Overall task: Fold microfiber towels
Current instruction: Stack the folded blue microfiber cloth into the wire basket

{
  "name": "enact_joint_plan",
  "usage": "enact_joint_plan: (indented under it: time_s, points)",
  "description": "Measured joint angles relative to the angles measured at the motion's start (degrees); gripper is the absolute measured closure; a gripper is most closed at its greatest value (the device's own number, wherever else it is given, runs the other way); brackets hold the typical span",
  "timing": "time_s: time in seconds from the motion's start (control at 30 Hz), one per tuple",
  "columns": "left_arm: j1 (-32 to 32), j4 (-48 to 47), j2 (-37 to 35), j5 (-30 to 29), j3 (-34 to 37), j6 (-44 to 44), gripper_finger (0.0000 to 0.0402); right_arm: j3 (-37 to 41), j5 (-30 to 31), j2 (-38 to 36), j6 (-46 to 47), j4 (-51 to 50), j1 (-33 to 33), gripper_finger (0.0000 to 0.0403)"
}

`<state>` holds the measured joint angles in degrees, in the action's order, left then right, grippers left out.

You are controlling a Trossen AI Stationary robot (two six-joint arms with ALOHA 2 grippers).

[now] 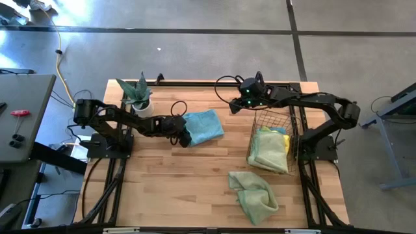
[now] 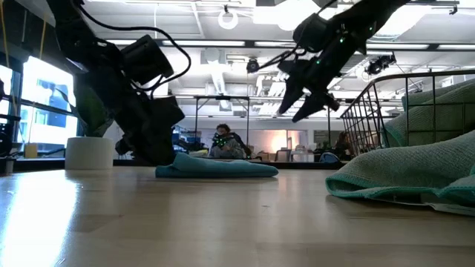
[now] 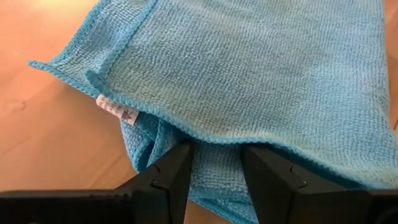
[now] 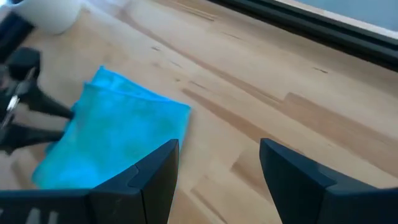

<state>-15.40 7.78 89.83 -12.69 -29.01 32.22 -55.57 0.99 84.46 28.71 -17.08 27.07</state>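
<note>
Here the left gripper point(image 1: 184, 136) sat low on the wooden table point(image 1: 175, 188), at the near-left edge of the folded light blue towel point(image 1: 203, 125). In the left wrist view its two dark fingers point(image 3: 171, 177) straddled a bunched edge of that towel point(image 3: 249, 68) — part open around the layers, with a small white tag point(image 3: 115, 109) showing just beside the hem. The low view showed the same towel point(image 2: 219, 168) lying flat on the tabletop, the left gripper point(image 2: 159, 152) pressed down at its end.

The right gripper point(image 1: 235, 105) hung in the air above the table's far side, near the copper wire basket point(image 1: 260, 121) and well clear of the blue towel; its fingers point(image 4: 155, 171) stood apart, holding nothing, with the blue towel point(image 4: 118, 134) lying farther off in its wrist view.

Inside the basket lay a pale green towel point(image 1: 270, 151) draped over a yellow one point(image 1: 279, 131). Another pale green towel point(image 1: 255, 195) lay crumpled on the table in front of the basket — apart from it. A green potted plant point(image 1: 138, 97) stood at the table's far left, near the left arm.
</note>
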Motion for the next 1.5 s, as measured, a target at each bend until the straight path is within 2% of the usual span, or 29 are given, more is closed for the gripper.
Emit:
enact_joint_plan:
  time_s: [0.07,0.3,0.57,0.73,1.0,1.17,1.5]
  points:
    - [0.0,1.4,1.0,-0.3,0.0,0.0,0.0268,0.0,0.3,1.4,2.8,1.1,0.3,0.0188]
    - [0.0,2.1,2.0,-0.2,-0.2,0.4,0.0268,-0.6,-4.6,7.8,11.7,5.6,0.7,0.0188]
    - [0.0,3.4,2.1,-0.2,-0.1,0.5,0.0268,-5.5,-13.2,16.5,11.2,5.8,0.7,0.0186]
    - [0.0,3.4,2.1,-0.1,-0.1,0.8,0.0268,-9.0,-20.2,21.6,8.7,5.7,0.7,0.0168]
    - [0.0,3.4,2.2,0.1,-0.1,2.2,0.0268,-10.5,-19.9,26.6,5.0,5.2,1.0,0.0127]
    - [0.0,3.4,2.2,0.1,-0.1,2.1,0.0268,-10.7,-19.6,28.3,3.3,5.5,1.1,0.0124]
    - [0.0,3.3,2.2,0.0,0.0,2.1,0.0268,-10.8,-23.0,29.3,0.6,6.1,-0.7,0.0124]
